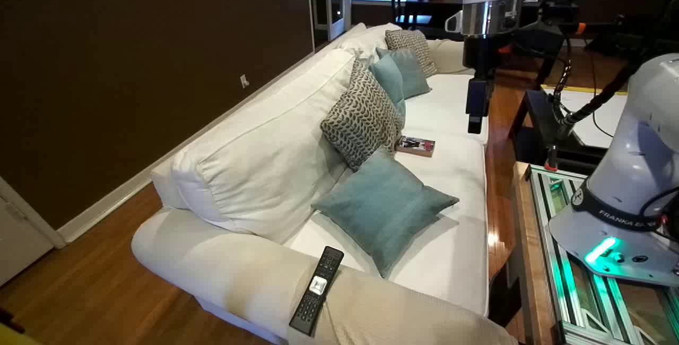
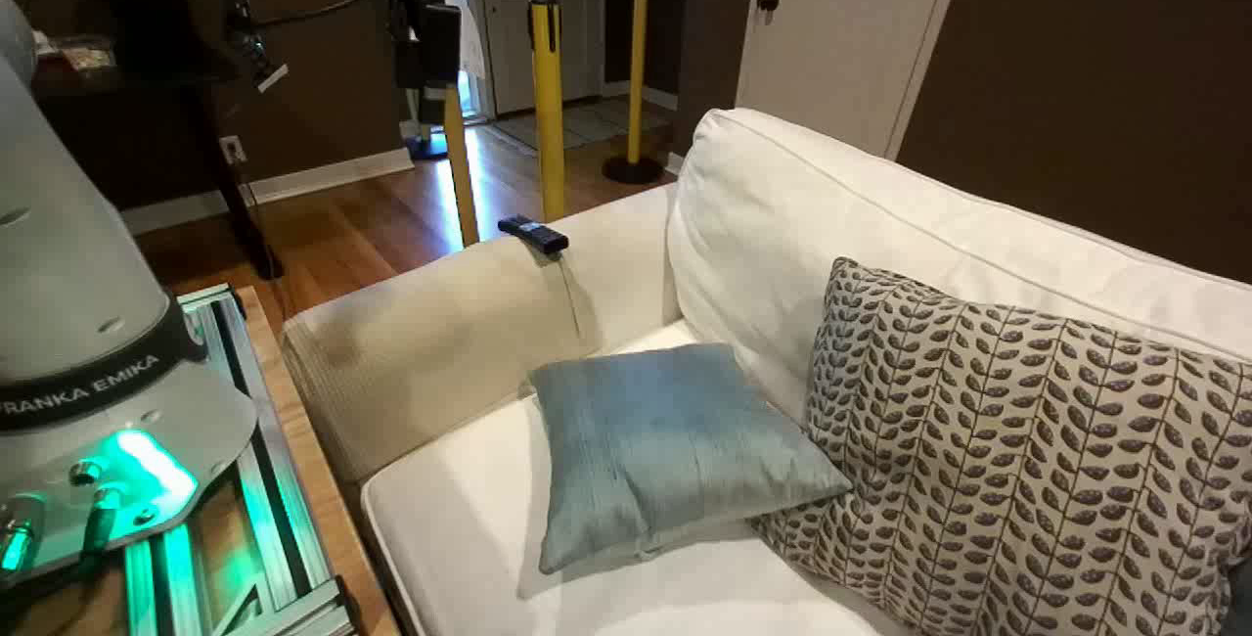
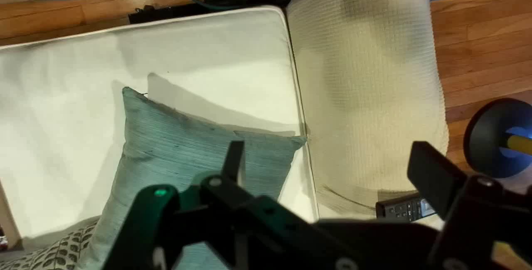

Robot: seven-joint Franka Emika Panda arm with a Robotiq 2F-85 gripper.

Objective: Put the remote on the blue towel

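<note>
Wrist view: wide-spread gripper, nothing held. In both exterior views: long, slim, black, pale-centred remote, face up on beige sofa arm, near plain teal cushion.

Franka Emika Panda arm: base near the wood-trimmed edge of the mounting frame, status light glowing green | wrist flange: silver, vertical, facing down | Robotiq gripper: hangs below it, pointing down, fingers parted wide, facing each other
</note>
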